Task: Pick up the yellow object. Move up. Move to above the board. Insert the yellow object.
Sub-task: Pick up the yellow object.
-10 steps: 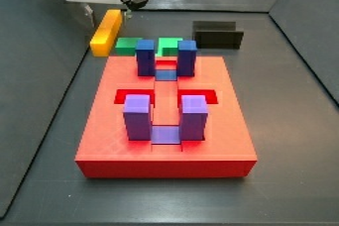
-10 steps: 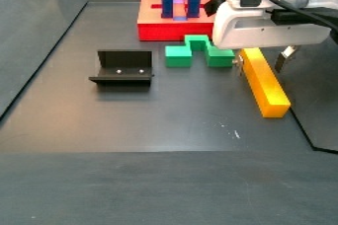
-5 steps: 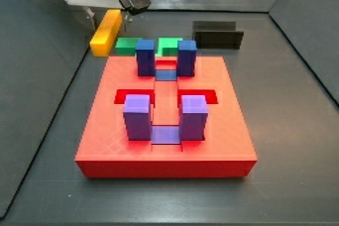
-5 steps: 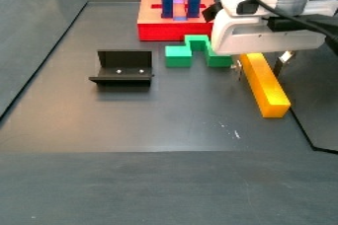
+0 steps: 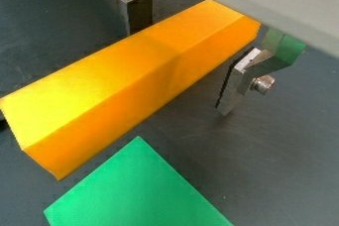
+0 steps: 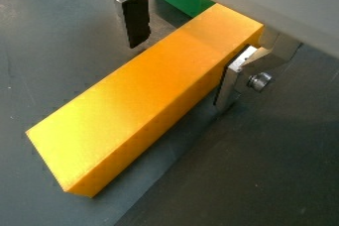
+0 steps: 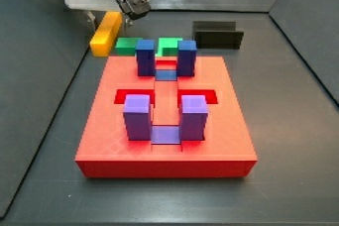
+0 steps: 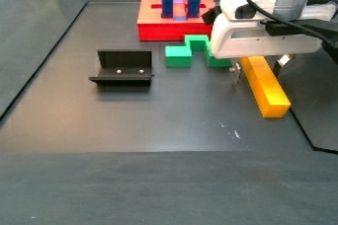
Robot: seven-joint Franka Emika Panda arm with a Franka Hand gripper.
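Jaws stand apart, one silver finger (image 6: 131,14) on each long side of the yellow bar (image 6: 146,93), near the middle of its length; in both wrist views a gap shows on the one side, while the other finger (image 5: 247,74) looks close to the bar's face, perhaps touching, though I can't be sure. So the gripper (image 5: 192,42) straddles the bar but has not clamped it, as far as I can see. From the side it hangs low at the back of the tray, over the bar's middle.

The yellow bar lies flat on the grey bench (image 8: 158,120), just beside the green blocks (image 8: 196,49), one of which shows as a green corner (image 5: 133,190) in a wrist view. It lies apart from the red board (image 7: 166,121) with its purple and blue posts. A black fixture (image 8: 123,68) sits well off to one side.

That bar looks stiff and smooth-faced, likely a light solid piece. Being long, it would tend to swing or tip if held by the end. A grip nearer the middle, square across the narrow width, would probably carry it level. The flat sides give the pads good purchase, but the glossy surface might slip.
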